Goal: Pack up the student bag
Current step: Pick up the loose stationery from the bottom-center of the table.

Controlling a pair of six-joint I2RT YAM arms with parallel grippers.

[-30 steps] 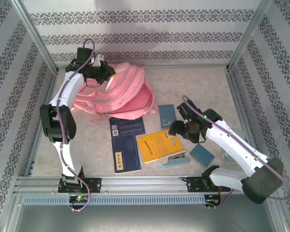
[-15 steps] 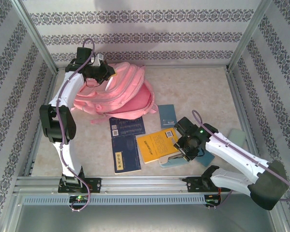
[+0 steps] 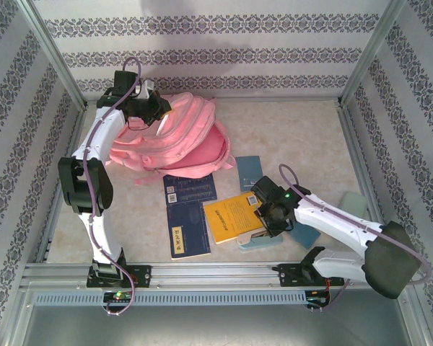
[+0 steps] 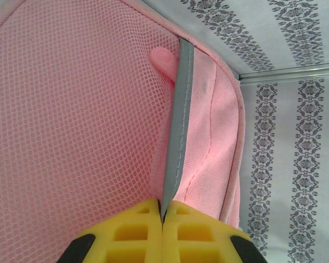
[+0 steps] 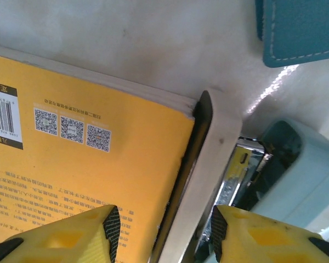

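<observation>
The pink student bag lies at the back left of the table, its top edge lifted. My left gripper is shut on the bag's grey trim strip. The strip runs up from between the yellow fingertips, beside pink mesh fabric. My right gripper is open and low over the table. It straddles the front edge of a yellow book and the pale arm of a light-blue stapler. Nothing is gripped between its pads.
Two dark blue books lie left of the yellow book. A teal notebook lies behind it. Another teal pad sits partly under the right arm, and its corner shows in the right wrist view. Metal frame rails border the table.
My right gripper has moved down and toward the front, from beside the teal pad to over the yellow book's edge and the stapler. The left arm and bag are unchanged.
</observation>
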